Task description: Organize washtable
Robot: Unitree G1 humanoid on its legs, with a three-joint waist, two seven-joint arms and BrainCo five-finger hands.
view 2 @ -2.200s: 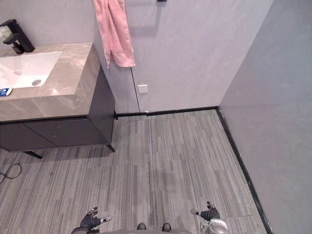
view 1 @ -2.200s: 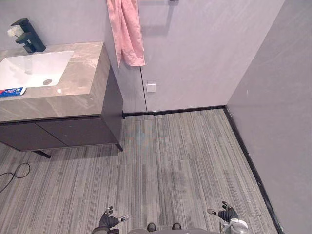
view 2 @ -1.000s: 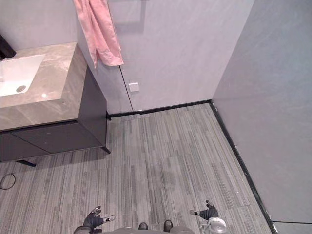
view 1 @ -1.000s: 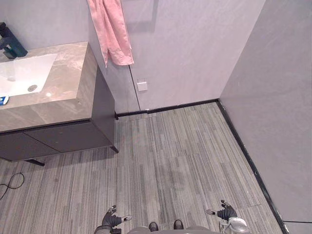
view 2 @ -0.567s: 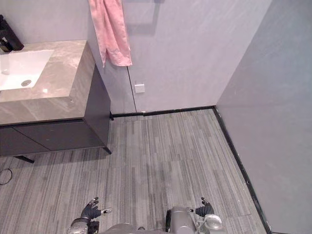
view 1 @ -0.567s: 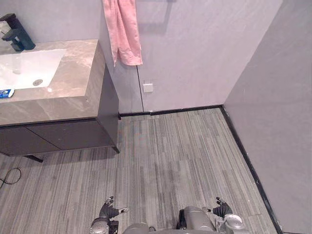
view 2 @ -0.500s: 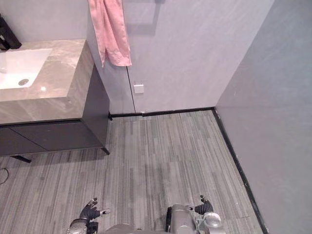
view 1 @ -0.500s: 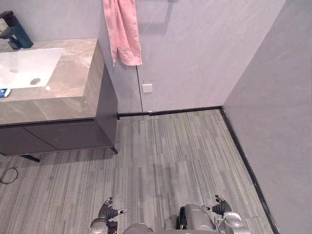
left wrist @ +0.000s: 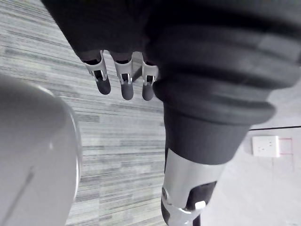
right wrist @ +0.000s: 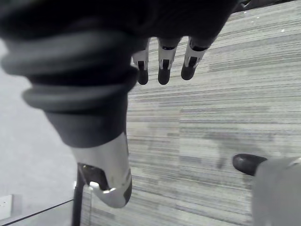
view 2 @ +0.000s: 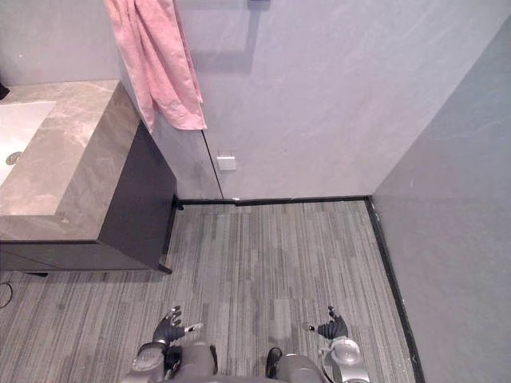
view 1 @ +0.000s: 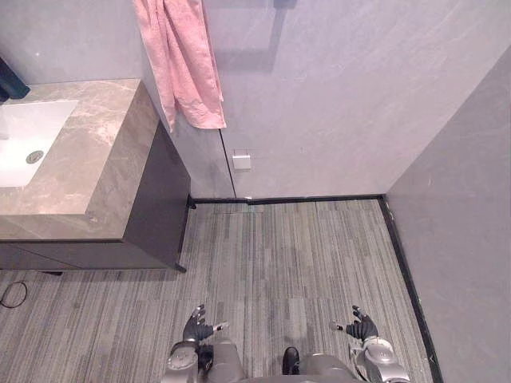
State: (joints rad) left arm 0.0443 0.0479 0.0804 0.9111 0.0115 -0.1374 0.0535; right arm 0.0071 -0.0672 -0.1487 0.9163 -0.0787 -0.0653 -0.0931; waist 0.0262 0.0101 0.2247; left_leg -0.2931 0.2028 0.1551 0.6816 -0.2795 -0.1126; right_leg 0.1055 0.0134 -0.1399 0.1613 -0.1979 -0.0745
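Bench (view 1: 96, 159) with a marble top stands well ahead of my left robot hand (view 1: 196, 328) and off to its left. The view's edge cuts it off, so I see only part of the white sink (view 1: 24, 144) and a dark sliver (view 1: 8, 86) behind it that I cannot make out. A pink towel (view 1: 184, 64) hangs on the wall (view 1: 335, 96) just beside the bench, its top out of frame. My left and right robot hand (view 1: 363, 327) hang low over the floor (view 1: 295, 247), fingers loosely spread, holding nothing.
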